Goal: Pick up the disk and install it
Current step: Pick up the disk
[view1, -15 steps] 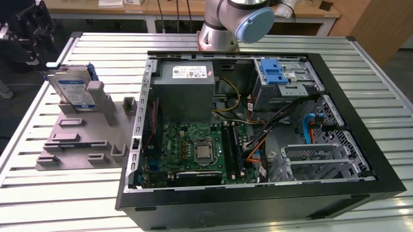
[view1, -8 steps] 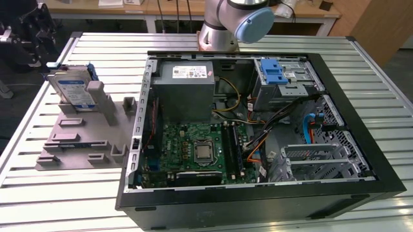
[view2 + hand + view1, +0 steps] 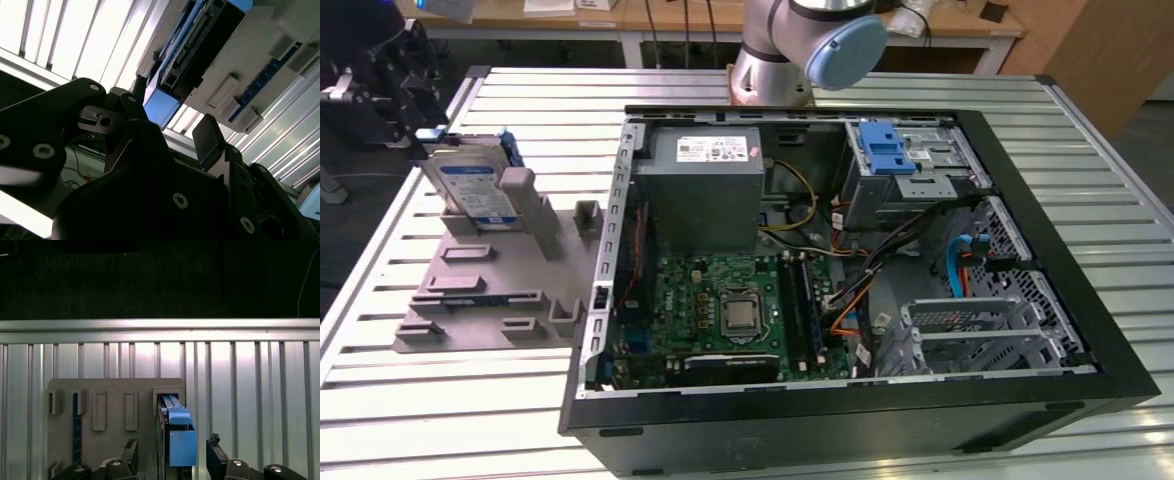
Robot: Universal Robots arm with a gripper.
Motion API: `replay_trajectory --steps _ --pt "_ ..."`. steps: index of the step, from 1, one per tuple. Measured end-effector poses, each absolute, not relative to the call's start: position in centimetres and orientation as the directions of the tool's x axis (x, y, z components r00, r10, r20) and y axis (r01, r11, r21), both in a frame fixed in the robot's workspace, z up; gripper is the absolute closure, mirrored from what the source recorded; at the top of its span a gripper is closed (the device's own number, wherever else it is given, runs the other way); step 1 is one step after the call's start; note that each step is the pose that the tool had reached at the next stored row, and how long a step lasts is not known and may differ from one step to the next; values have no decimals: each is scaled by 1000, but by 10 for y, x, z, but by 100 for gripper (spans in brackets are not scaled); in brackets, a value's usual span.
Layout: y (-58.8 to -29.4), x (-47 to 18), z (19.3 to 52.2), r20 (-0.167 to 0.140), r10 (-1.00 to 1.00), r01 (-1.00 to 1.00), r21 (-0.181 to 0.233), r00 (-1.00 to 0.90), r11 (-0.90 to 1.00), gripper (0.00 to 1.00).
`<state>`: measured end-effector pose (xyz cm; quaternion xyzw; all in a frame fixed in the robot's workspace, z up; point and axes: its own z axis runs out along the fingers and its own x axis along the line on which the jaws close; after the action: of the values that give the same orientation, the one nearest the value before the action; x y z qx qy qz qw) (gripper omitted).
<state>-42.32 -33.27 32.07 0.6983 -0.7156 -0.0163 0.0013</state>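
The disk [image 3: 470,188], a flat silver drive with a blue-and-white label and blue plastic rails, stands on its edge in a grey holder [image 3: 487,300] on the slatted desk [image 3: 440,410], at the exterior view's left. The gripper [image 3: 172,450] has its jaws spread, one on each side of the disk's blue handle, apart from it.

Print on the disk [image 3: 467,185] and power-supply sticker [image 3: 711,150] is illegible.

The disk [image 3: 464,190] stood upright on its edge in a slot of a grey holder [image 3: 480,300] on the slatted tabletop [image 3: 440,400], at the exterior view's left. Its silver body carried a blue-and-white label, with blue rails along its sides. In the first wrist view it showed edge-on, blue handle end [image 3: 181,442] foremost.
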Motion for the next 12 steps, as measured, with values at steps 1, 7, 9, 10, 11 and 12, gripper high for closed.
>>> replay_trajectory --steps 1,7,9,10,11,12 --pt "-333 -424 319 -21 -999 -999 25 -25 24 36" --pt "-332 -425 311 -21 -999 -999 25 -25 24 36" --pt "-332 -425 309 -21 -999 -999 25 -25 24 37" --pt "-332 -426 308 -21 -999 -999 25 -25 24 37" --pt "-332 -426 307 -21 -999 -999 25 -25 24 37" --pt "-332 -426 306 -21 -999 -999 25 -25 24 44"
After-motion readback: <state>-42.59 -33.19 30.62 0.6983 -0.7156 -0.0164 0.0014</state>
